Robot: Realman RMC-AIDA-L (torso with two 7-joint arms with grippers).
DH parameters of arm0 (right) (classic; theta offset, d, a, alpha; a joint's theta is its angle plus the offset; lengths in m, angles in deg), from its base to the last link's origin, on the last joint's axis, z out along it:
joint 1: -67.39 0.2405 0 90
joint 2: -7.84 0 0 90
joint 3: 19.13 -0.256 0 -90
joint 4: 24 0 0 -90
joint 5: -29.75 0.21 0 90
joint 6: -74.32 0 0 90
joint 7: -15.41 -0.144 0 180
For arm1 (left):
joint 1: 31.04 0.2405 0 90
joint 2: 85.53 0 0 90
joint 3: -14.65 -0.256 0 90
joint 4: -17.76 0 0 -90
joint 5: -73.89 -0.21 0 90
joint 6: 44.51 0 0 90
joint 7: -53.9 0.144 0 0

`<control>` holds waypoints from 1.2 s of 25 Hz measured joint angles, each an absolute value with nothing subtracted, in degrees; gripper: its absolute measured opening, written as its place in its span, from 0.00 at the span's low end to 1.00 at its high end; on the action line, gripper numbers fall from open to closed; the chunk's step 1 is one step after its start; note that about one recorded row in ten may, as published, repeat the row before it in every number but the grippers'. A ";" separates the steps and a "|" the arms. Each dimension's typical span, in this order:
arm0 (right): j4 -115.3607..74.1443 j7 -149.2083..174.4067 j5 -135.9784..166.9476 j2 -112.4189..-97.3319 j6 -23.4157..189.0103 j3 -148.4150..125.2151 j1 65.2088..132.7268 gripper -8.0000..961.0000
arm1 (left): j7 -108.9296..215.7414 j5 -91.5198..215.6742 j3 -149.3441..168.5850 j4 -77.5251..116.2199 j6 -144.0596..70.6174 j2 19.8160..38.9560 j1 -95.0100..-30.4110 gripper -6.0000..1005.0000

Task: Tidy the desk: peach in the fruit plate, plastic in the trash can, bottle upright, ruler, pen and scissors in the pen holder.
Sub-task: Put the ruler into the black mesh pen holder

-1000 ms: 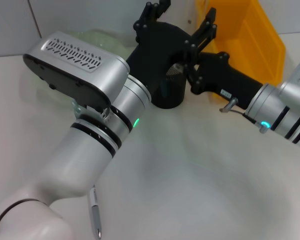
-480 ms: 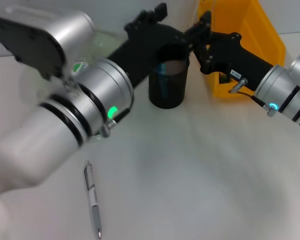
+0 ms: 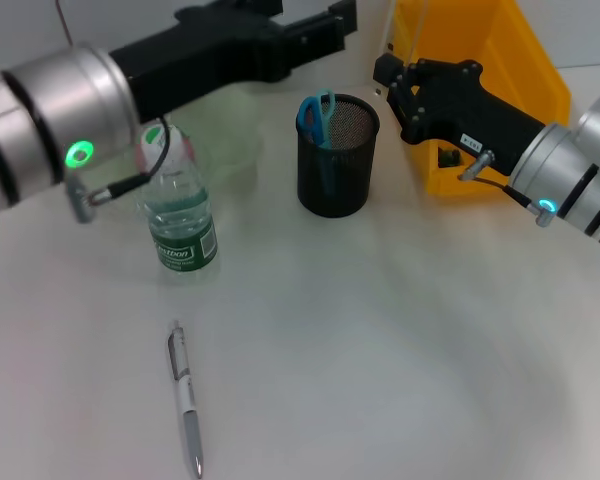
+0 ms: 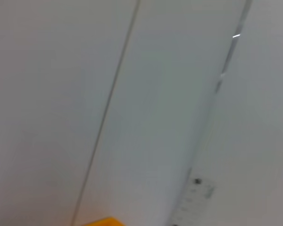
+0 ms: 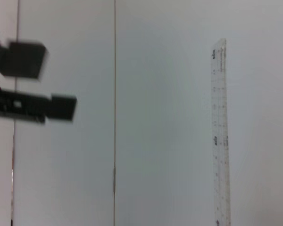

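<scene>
A black mesh pen holder (image 3: 337,160) stands at the middle back with blue-handled scissors (image 3: 314,112) in it. To its left a clear bottle (image 3: 181,222) with a green label stands upright. A silver pen (image 3: 185,392) lies on the table near the front left. My left gripper (image 3: 325,22) hovers open above and behind the holder, holding nothing. My right gripper (image 3: 388,78) is just right of the holder's rim, shut on a clear ruler (image 5: 220,132) that points up. The peach shows partly behind the bottle's cap; the plastic is out of view.
The yellow trash can (image 3: 500,60) stands at the back right, behind my right gripper. A pale green glass plate (image 3: 225,120) shows faintly behind the bottle. The white wall is close behind everything.
My left arm has swung up and to the left, uncovering the bottle and the pen holder with the scissors in it. My right gripper has shifted slightly back beside the holder.
</scene>
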State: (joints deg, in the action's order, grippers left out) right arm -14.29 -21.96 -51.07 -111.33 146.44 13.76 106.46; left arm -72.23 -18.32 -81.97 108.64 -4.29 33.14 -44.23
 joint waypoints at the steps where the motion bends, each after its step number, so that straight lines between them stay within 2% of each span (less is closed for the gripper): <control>1: -13.62 -23.18 -51.29 -111.33 145.77 14.13 106.60 0.04 | -61.01 -10.46 -80.17 105.02 0.32 33.00 -44.14 0.85; 4: -13.09 -24.24 -51.38 -111.33 145.20 14.74 106.70 0.04 | -61.01 -10.46 -80.17 105.02 0.32 33.00 -44.14 0.84; 6: -12.85 -25.97 -51.44 -111.33 144.36 15.54 107.20 0.04 | -34.85 1.64 -77.12 92.15 12.06 33.06 -43.78 0.84; 11: -10.52 -32.13 -51.46 -111.34 142.03 20.37 107.66 0.05 | -19.36 5.68 -76.53 80.48 16.93 33.17 -43.84 0.84; 30: -9.79 -35.37 -51.41 -111.55 134.27 24.99 109.67 0.06 | -3.43 12.44 -69.67 58.36 29.23 32.70 -43.87 0.83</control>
